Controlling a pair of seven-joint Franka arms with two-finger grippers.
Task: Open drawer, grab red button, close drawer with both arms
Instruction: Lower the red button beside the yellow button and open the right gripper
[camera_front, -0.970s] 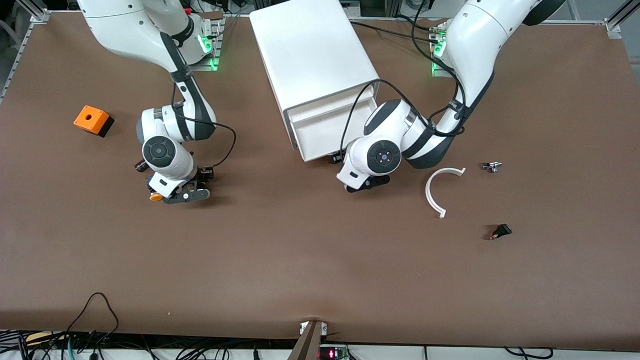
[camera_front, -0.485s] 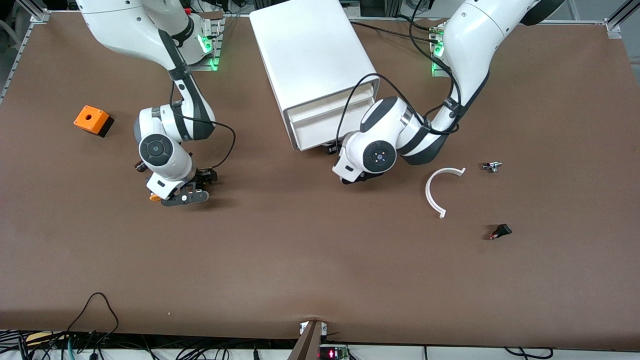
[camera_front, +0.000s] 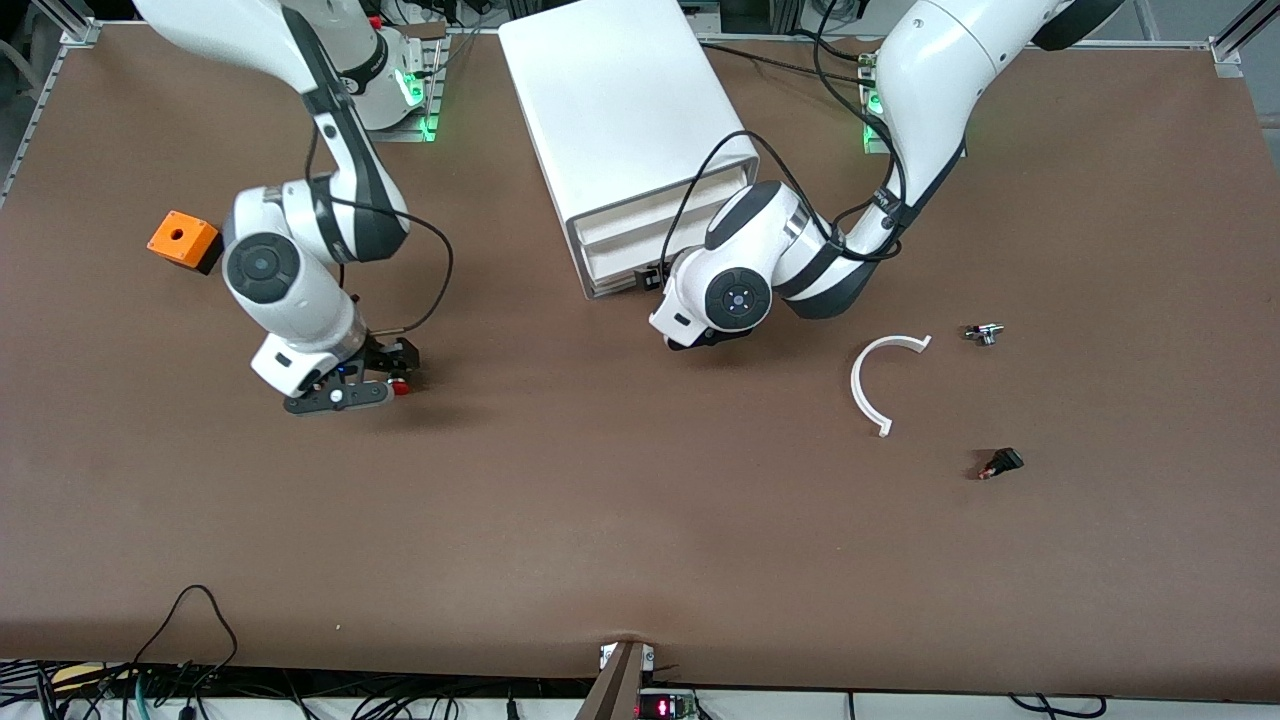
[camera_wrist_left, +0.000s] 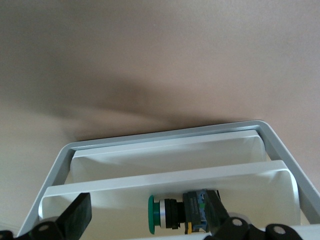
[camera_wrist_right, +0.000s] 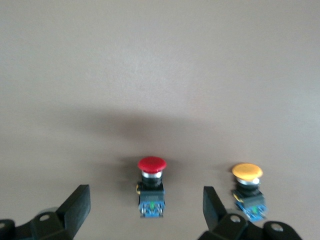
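Note:
The white cabinet (camera_front: 620, 110) stands between the two arm bases, and its middle drawer (camera_front: 612, 262) sticks out only a little. My left gripper (camera_front: 652, 280) is at that drawer's front, open, holding nothing. In the left wrist view the drawer's white front lip (camera_wrist_left: 165, 175) runs just past the left gripper (camera_wrist_left: 147, 220). The red-capped button (camera_wrist_right: 151, 185) lies on the brown table toward the right arm's end. My right gripper (camera_wrist_right: 145, 212) hangs well above the button, open, a finger on each side and clear of it. The front view shows the right gripper (camera_front: 338, 395) well above the table.
An orange-capped button (camera_wrist_right: 247, 187) lies beside the red one, outside the right fingers. A green-capped button (camera_wrist_left: 170, 215) lies in the drawer. An orange box (camera_front: 183, 240) sits near the right arm. A white curved piece (camera_front: 868, 385) and two small parts (camera_front: 985, 333) (camera_front: 1000, 463) lie toward the left arm's end.
The left arm has pushed the drawer from well out to almost into the cabinet. The right gripper has opened off the red button and risen.

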